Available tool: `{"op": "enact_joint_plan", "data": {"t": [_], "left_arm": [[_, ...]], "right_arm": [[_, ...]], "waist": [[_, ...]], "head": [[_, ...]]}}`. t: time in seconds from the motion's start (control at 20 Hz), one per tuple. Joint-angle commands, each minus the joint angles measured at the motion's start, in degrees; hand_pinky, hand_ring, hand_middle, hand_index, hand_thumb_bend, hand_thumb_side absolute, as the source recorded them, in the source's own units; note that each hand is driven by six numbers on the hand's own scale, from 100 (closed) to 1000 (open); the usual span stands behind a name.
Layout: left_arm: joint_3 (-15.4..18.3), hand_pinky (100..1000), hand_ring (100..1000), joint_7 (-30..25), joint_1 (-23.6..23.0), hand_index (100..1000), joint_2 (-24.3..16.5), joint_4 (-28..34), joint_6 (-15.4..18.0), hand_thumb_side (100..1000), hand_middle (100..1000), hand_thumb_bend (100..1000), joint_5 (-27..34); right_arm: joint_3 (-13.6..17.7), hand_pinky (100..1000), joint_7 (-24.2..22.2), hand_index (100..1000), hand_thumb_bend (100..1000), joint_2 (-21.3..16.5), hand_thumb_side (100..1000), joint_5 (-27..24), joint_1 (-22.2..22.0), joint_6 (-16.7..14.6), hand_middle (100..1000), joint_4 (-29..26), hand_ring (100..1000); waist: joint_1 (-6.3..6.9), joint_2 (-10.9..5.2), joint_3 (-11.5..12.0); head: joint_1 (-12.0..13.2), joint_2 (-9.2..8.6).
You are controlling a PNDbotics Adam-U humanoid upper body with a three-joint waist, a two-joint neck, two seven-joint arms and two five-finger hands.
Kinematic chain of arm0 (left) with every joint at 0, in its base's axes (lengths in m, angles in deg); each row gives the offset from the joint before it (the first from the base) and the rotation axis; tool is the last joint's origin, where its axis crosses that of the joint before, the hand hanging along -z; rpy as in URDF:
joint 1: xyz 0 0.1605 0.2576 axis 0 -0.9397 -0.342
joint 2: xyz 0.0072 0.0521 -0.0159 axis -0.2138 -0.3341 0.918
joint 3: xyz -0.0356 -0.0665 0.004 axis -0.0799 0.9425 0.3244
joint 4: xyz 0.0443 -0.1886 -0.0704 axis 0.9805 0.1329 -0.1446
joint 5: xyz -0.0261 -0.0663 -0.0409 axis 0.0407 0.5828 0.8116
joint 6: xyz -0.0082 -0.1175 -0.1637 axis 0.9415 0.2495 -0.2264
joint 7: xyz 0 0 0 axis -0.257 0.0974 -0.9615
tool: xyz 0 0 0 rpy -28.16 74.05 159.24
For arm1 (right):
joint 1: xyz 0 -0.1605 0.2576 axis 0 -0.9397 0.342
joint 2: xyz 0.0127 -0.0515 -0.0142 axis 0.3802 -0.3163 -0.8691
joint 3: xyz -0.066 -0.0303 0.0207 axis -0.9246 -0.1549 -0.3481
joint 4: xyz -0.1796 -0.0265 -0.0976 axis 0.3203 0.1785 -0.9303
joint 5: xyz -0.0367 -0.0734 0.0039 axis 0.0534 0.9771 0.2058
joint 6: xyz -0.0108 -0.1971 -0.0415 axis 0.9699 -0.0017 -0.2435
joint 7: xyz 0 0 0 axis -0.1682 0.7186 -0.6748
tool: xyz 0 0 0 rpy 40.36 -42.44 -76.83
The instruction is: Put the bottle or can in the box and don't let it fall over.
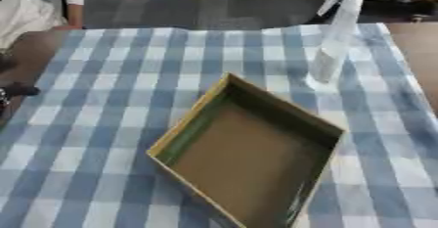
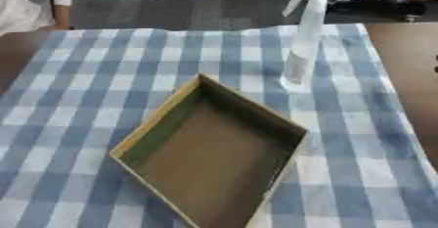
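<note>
Since only a bit of my left hand shows, grip unknown: grab bottle point(image 1: 335, 41) low, just beyond box point(image 1: 248, 158), & set upright w/o tipping.

Of my body, only 1 small part shows clearly. My left hand point(image 1: 15, 91) comes in at the left edge of the left eye view, about mid-height, as a short black rounded piece pointing toward the middle of the frame. Just below it, hard against the same edge, sits a paler grey bit of the same limb. The frame cuts off the rest, so I cannot tell its pose. In the right eye view a thin dark sliver point(image 2: 435, 60) marks the right edge, upper half; I cannot tell what it is.
</note>
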Motion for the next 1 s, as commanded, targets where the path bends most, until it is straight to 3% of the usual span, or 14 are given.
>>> {"op": "enact_joint_plan", "data": {"t": [0.05, 1.0], "left_arm": [[0.07, 1000, 653, -0.18, 0.58, 938, -1.29, 0.82, 0.15, 728, 864, 100, 0.23], [-0.21, 1000, 653, -0.47, 1.14, 938, -1.31, 0.98, 0.15, 729, 863, 100, 0.10]], "right_arm": [[0.04, 944, -1.11, 1000, 100, -2.42, 626, -0.83, 0.42, -0.09, 1000, -1.80, 1000], [-0.61, 936, -2.17, 1000, 100, -0.67, 622, -0.29, 3.09, 0.77, 1000, -3.15, 1000]], "waist": [[-0.32, -0.94, 0.11], [-0.63, 0.22, 1.66]], "head": [[-0.22, -0.55], [-1.25, -1.92]]}}
